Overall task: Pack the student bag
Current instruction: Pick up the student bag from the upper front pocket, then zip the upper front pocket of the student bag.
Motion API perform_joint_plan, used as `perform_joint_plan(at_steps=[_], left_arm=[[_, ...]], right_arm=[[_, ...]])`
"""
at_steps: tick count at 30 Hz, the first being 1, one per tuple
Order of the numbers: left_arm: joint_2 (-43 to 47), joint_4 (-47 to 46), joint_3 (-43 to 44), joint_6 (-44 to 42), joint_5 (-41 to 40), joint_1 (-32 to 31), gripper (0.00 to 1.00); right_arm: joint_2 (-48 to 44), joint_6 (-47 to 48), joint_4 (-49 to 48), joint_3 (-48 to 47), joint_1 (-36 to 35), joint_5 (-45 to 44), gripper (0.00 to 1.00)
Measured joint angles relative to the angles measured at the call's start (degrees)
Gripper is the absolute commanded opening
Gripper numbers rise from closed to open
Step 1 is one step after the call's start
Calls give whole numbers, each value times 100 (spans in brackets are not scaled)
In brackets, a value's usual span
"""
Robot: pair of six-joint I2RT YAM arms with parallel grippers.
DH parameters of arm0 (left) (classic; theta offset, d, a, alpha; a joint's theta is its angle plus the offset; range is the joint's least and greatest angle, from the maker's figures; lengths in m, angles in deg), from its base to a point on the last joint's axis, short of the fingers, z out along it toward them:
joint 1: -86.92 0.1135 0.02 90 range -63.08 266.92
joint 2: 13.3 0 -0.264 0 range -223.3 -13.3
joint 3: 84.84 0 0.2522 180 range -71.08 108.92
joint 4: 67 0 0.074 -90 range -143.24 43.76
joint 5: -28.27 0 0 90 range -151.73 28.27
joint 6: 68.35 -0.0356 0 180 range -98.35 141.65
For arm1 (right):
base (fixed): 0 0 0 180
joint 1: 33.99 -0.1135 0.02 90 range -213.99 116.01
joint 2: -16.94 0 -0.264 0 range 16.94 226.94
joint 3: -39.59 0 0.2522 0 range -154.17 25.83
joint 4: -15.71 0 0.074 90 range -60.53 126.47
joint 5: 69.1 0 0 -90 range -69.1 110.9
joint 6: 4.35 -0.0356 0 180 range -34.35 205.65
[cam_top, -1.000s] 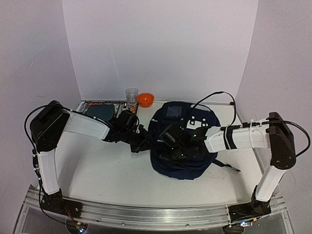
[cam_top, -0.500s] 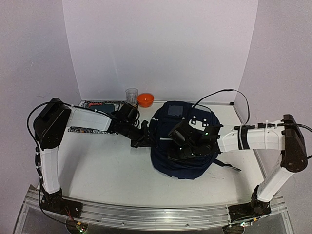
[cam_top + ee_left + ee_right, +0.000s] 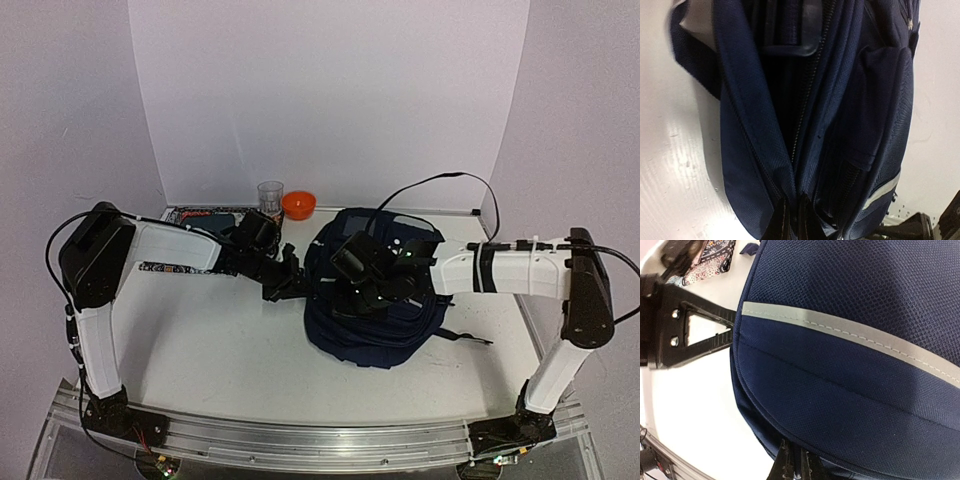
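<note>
1. I see open counter (image 3: 200,340) to the left and near side of the bag (image 3: 380,335), which sits centre-right.
2. It is navy fabric with a pale grey stripe, one zip gaping.
3. The left tool (image 3: 792,222) pinches its zip seam; the right tool (image 3: 797,465) is pressed together at its rim.

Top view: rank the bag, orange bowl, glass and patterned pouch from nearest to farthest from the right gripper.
1. Bag: the right gripper sits on its left part.
2. Orange bowl: behind the bag, to the gripper's left.
3. Glass: just left of the bowl, by the back wall.
4. Patterned pouch: farthest left, at the back.
</note>
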State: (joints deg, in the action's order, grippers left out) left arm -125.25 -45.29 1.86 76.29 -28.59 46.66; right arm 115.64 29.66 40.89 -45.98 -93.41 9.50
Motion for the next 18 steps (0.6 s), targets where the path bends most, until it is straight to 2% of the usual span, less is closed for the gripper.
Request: perform_joint_plan(at_steps=[2, 5, 9, 18], left_arm=[[164, -281, -281, 241, -255, -55, 0], [353, -645, -617, 581, -519, -143, 0], [461, -806, -735, 904, -740, -275, 0], [515, -953, -866, 1181, -887, -336, 0]], right_arm=[[151, -150, 102, -194, -18, 2, 6], [290, -396, 147, -302, -39, 8, 18], [434, -592, 20, -317, -60, 30, 26], [482, -1009, -437, 242, -65, 14, 30]])
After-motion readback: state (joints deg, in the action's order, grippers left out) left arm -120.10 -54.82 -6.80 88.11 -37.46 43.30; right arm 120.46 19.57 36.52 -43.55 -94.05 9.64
